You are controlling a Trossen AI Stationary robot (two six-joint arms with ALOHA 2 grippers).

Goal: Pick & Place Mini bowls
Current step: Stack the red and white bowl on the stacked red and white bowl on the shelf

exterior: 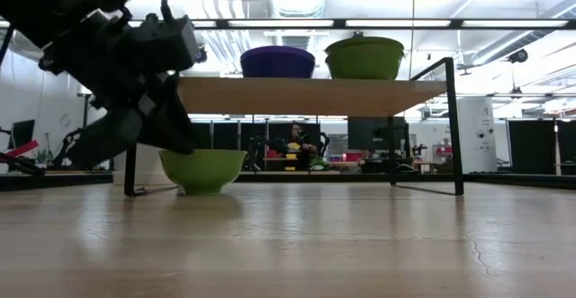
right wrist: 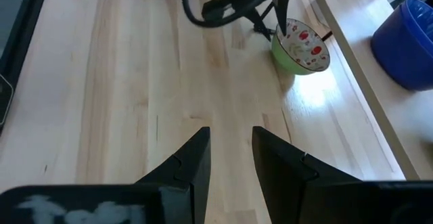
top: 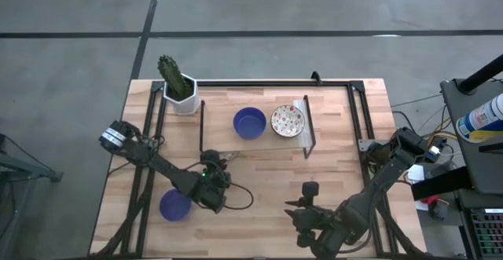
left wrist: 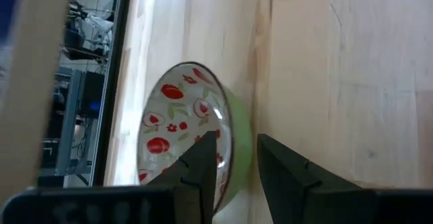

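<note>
**Inspector:** Left arm, status?

**Recorder:** The left gripper is low over the tabletop, near the front edge of the raised shelf. Its fingers are parted around the rim of a green-sided bowl, one inside the red floral interior and one beside the outer wall. The bowl is upright, with its base at the wood.

**Inspector:** Right arm?

**Recorder:** The right gripper waits at the near edge of the tabletop, fingers parted with nothing between them, well apart from that bowl.

**Inspector:** The other bowls?

**Recorder:** A deep blue bowl and a white speckled bowl sit side by side on the shelf, near but not touching. A second blue bowl stands on the tabletop, beside the left arm. A cactus pot stands at the far left corner.

**Inspector:** Any legible markings?

**Recorder:** A labelled bottle lies off the table to the right, but its print is too small to read.
</note>
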